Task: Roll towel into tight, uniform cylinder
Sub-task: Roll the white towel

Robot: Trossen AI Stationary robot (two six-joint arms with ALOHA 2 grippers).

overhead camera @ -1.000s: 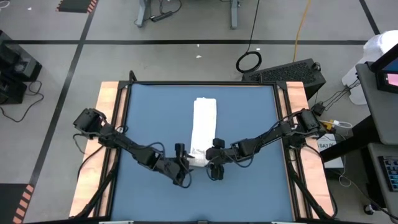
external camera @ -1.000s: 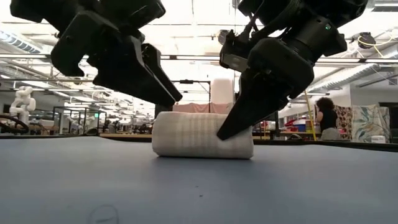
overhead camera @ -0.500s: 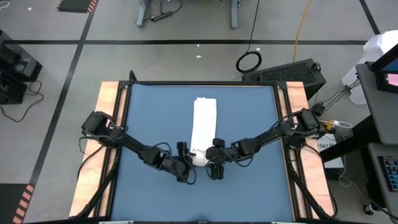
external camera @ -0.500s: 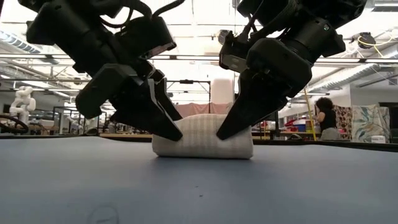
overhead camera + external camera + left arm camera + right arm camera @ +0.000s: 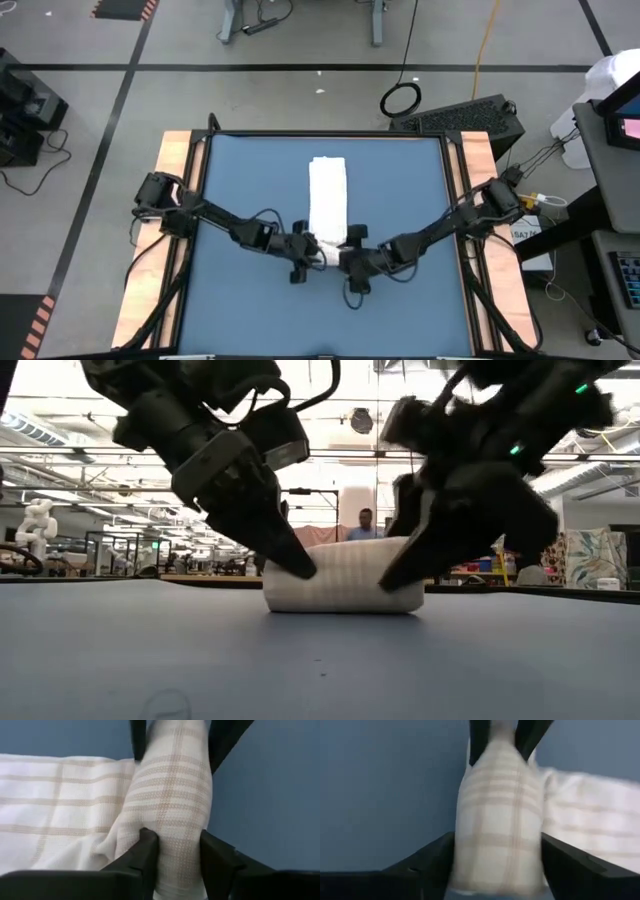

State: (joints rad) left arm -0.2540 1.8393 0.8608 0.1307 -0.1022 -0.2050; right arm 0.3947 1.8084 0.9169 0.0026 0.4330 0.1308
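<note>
Here, the towel [image 5: 328, 205] lay along the middle of the blue bench [image 5: 230, 180], a long white strip with faint grid lines. Its far portion lay flat on the surface, and its near end was wound into a roll [image 5: 343, 575] lying crosswise. In the low view this roll rested on the bench as a short, thick cylinder with the grid lines running around it.

The left gripper [image 5: 305, 252] was at the left end of the roll. In the left wrist view its two dark fingers [image 5: 145, 851] were clamped on the rolled cloth, one on each side, and the cloth bulged between them. The flat, unrolled part of the towel lay beside the roll in that same view.

The right gripper [image 5: 350, 260] was at the right end of the roll. In the right wrist view its fingers [image 5: 432, 857] stood wide apart, one on either side of the roll. Whether they pressed the cloth could not be told.

Both arms reached in from the outer edges of the bench toward its middle, and the two grippers faced each other across the roll.

A person [image 5: 366, 525] stood in the room behind the bench, partly hidden by the roll.
</note>
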